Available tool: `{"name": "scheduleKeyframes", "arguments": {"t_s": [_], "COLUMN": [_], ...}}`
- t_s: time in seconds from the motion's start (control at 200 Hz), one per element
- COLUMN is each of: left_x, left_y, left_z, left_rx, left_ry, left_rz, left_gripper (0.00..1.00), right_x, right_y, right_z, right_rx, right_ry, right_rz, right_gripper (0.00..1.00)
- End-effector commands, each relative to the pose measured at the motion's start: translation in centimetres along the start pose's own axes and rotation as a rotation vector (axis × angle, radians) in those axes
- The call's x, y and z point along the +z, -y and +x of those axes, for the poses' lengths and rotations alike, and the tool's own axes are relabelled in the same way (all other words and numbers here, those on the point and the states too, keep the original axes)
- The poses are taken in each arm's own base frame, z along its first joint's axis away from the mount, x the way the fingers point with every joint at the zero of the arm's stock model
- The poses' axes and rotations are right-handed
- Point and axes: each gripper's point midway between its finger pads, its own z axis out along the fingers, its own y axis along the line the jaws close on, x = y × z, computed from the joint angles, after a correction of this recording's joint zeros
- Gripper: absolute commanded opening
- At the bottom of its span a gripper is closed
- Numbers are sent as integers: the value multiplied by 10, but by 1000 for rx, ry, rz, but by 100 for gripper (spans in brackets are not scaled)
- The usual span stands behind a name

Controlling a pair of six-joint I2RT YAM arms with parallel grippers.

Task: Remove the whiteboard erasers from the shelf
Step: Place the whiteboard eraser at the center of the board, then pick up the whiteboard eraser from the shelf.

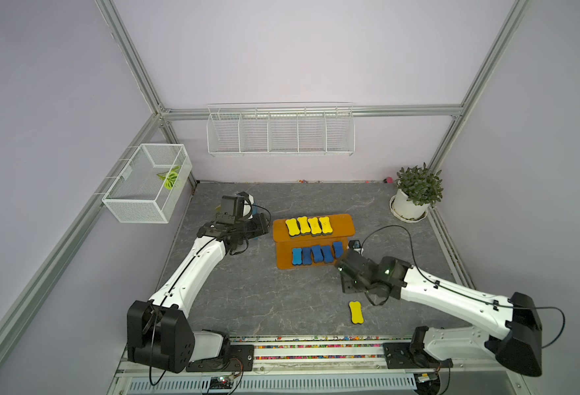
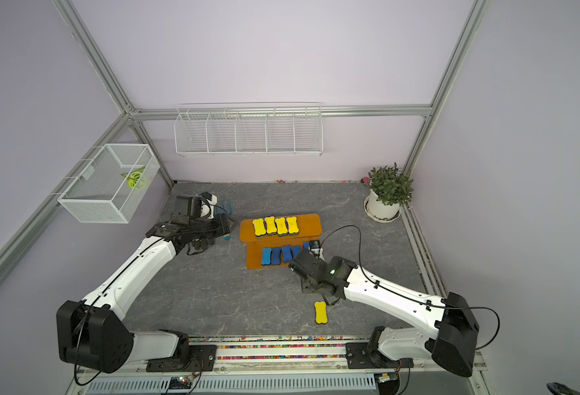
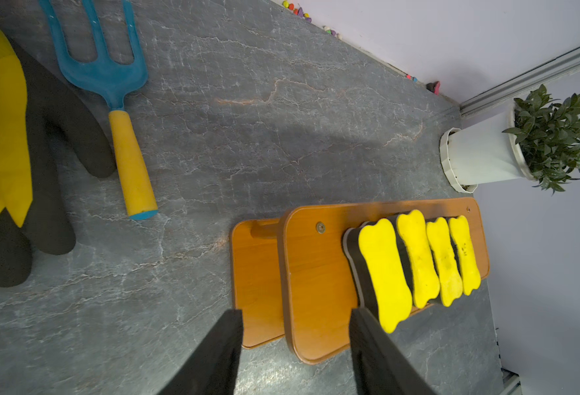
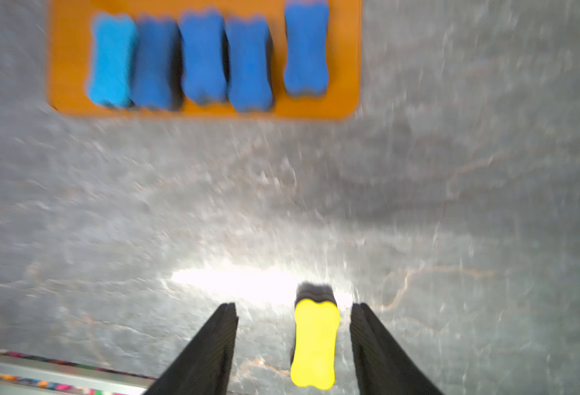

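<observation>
The shelf [image 1: 345,227] [image 2: 312,227] stands mid-table. Several yellow whiteboard erasers [image 1: 309,225] [image 3: 415,260] lie on its top board, and several blue ones [image 1: 317,253] [image 4: 203,54] on its lower board. One more yellow eraser [image 1: 356,312] [image 2: 320,312] [image 4: 314,342] lies flat on the table in front. My right gripper [image 4: 293,306] hangs open over it; the eraser shows between the fingers, nearer one of them and untouched. My left gripper [image 1: 262,225] [image 3: 295,313] is open at the shelf's left end, empty, one finger close to the nearest yellow eraser.
A blue hand fork [image 3: 110,85] and a yellow-and-black glove [image 3: 4,136] lie left of the shelf by the left arm. A potted plant [image 1: 415,195] stands at the back right. A wire basket [image 1: 144,184] and a wire rack [image 1: 280,131] hang on the walls.
</observation>
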Motion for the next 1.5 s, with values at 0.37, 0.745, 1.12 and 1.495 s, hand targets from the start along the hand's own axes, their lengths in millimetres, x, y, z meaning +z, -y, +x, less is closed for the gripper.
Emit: {"name": "scheduleKeyframes", "arguments": {"t_s": [0.37, 0.745, 1.12, 1.495], "left_x": [17, 19, 20, 21], "left_y": [-1, -6, -6, -8], "left_z": [-11, -9, -8, -7], "left_rx": [70, 74, 72, 72], "left_ry": [-44, -49, -50, -50], "left_rz": [-28, -42, -43, -45], "left_gripper": [57, 58, 58, 59], "right_x": [10, 39, 56, 66], "right_y": [-41, -41, -40, -36], "right_z": [-142, -169, -170, -167], "right_rx": [-204, -202, -204, -195], "right_ry": [76, 55, 33, 12], "right_rz": [-121, -67, -41, -31], "right_gripper": [59, 58, 58, 56]}}
